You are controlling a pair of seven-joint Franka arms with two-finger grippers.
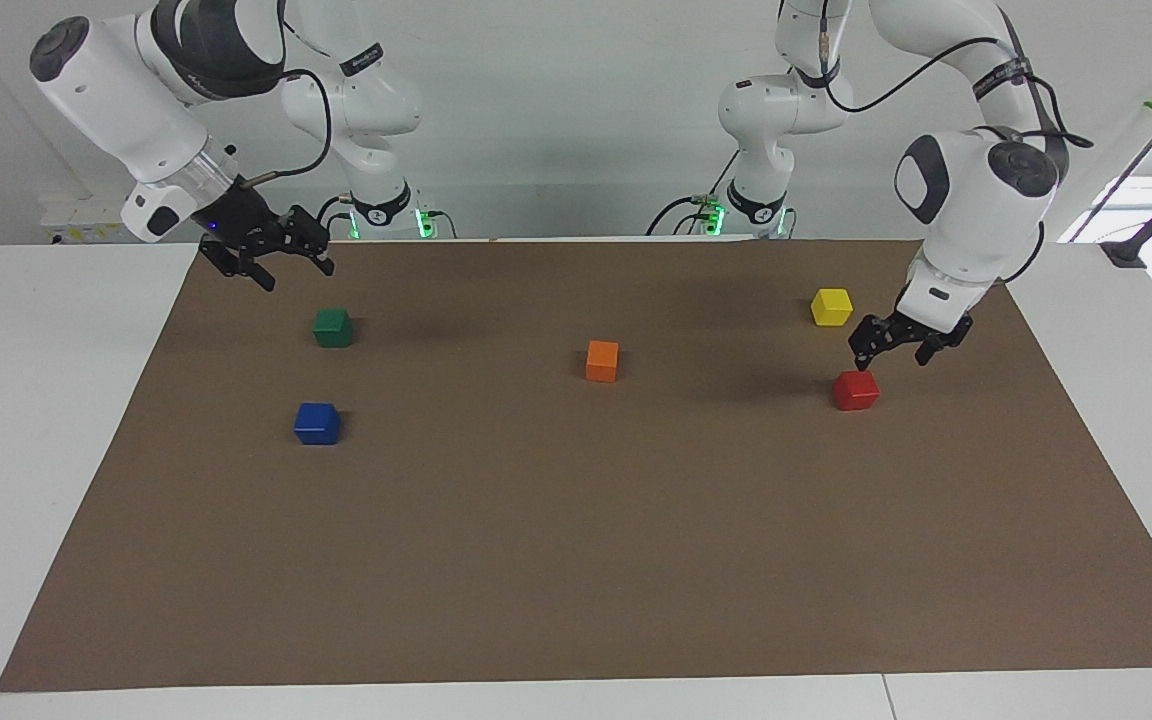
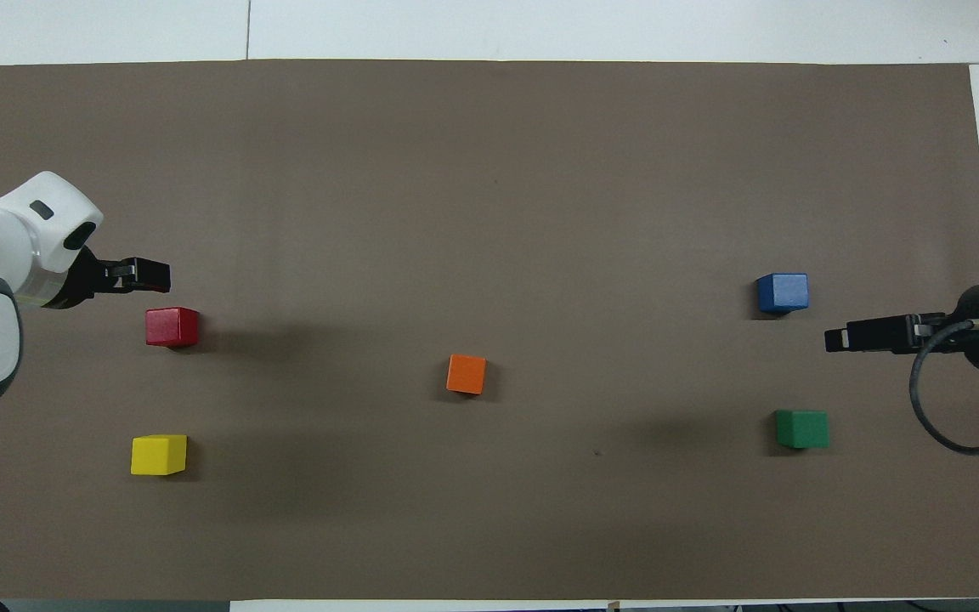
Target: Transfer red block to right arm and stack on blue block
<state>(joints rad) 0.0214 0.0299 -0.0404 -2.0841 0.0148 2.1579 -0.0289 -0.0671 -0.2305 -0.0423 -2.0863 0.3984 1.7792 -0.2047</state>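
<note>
5 cubes are sitting well apart on the brown mat [image 1: 576,560], leaving wide lanes between them. The yellow block [image 1: 831,306] is standing nearest the red block [image 1: 855,389].

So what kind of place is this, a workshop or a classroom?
Most likely a robotics lab: two white robot arms mounted at a table, a brown mat spread over it, and small coloured cubes like the red block set out for practice.

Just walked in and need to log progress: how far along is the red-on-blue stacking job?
Nothing is done yet: the red block sits on the mat, apart from the blue block. In hand: the left gripper, fingers open, hangs just above the red block without holding it. The right gripper, open, is over the mat near the green block. Grasp, handover and stacking remain.
</note>
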